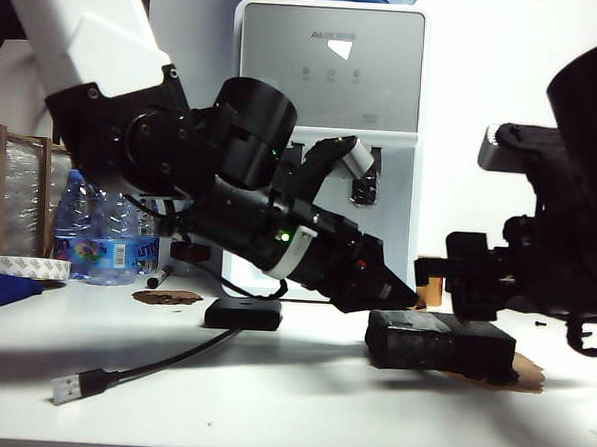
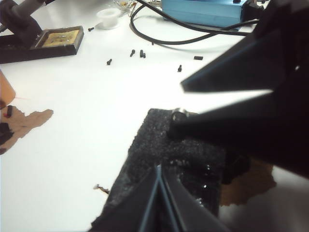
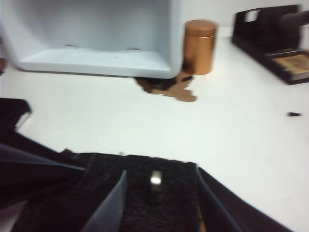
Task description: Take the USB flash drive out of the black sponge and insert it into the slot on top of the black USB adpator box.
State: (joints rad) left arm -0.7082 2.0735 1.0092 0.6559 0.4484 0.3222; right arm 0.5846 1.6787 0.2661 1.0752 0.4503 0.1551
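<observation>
Two grippers work at one black sponge (image 1: pixel 438 341), which lies right of centre on the white table (image 1: pixel 269 402). In the right wrist view, the right gripper (image 3: pixel 159 203) has its jaws spread to either side of the foam block, with the single USB flash drive (image 3: pixel 155 178) standing between them as a small silver stub poking out of the sponge's top; nothing is gripped yet. The left gripper (image 1: pixel 390 288) reaches in from the left and hovers just above the sponge's near-left end. Its own camera shows dark fingers (image 2: pixel 231 128) just above the foam, closed with nothing between them.

The drive looks tiny, light, stiff and smooth, so it will likely slip unless pinched squarely on its flat sides just above the foam. The sponge is soft and light, and would probably lift with the drive if not held down.

One black USB adpator box (image 1: pixel 244 313) sits to the left of the sponge, well apart from it, with one cable ending in one silver plug (image 1: pixel 68 388) nearer the camera.
</observation>
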